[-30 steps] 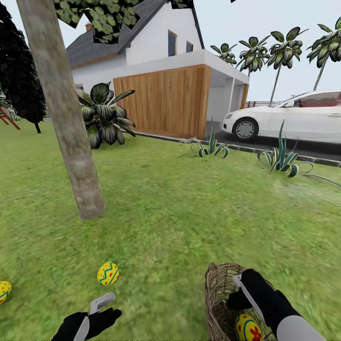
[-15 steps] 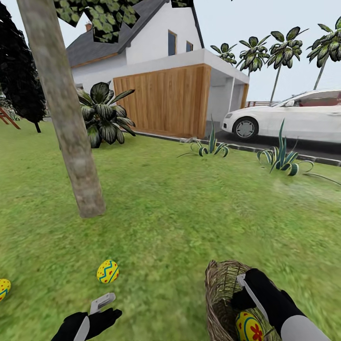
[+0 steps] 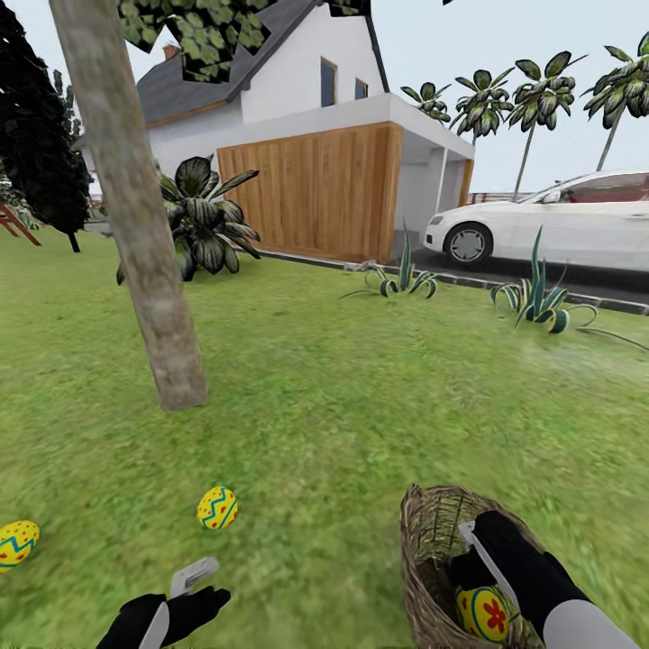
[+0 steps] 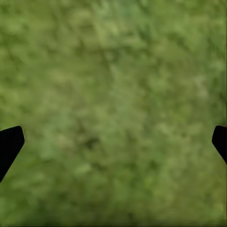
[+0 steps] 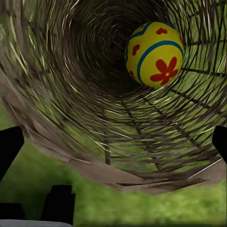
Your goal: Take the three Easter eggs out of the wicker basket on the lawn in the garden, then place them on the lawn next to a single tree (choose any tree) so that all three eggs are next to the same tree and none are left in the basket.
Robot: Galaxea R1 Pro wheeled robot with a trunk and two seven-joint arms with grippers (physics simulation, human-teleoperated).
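Inside wicker basket (image 3: 424, 541), one egg (image 3: 487, 613)

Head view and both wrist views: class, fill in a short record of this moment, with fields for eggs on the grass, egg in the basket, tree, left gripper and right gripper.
eggs on grass: two, one in front of the trunk, one at the picture's left edge
egg in basket: one, yellow with a red flower, inside the wicker basket
tree: grey-brown trunk beyond the two eggs
left gripper: open, empty, over lawn
right gripper: open, at the basket's mouth, egg not gripped
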